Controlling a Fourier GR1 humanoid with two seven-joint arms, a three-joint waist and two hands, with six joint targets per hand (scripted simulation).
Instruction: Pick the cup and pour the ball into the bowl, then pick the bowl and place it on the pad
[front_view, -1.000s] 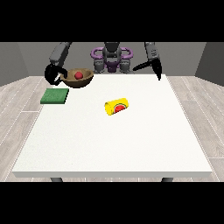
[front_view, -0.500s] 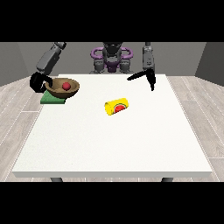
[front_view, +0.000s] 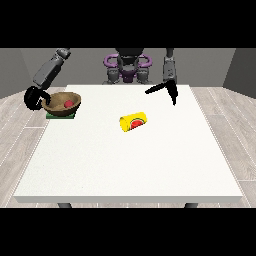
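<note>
Bowl (front_view: 62, 104), red ball (front_view: 67, 104) inside, sits over the green pad (front_view: 61, 115) at the counter (front_view: 130, 160) corner, the hand at the view's left (front_view: 34, 97) curled on its rim. Placing step; next, release. Yellow cup (front_view: 133, 121) lies toppled mid-counter; the hand at the view's right (front_view: 169, 89) hangs spread, empty.

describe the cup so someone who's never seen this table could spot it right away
Look near the middle of the white table. The cup lies there on its side, alone and untouched. It is bright yellow with a red patch, unlike the brown bowl at the view's left edge.
</note>
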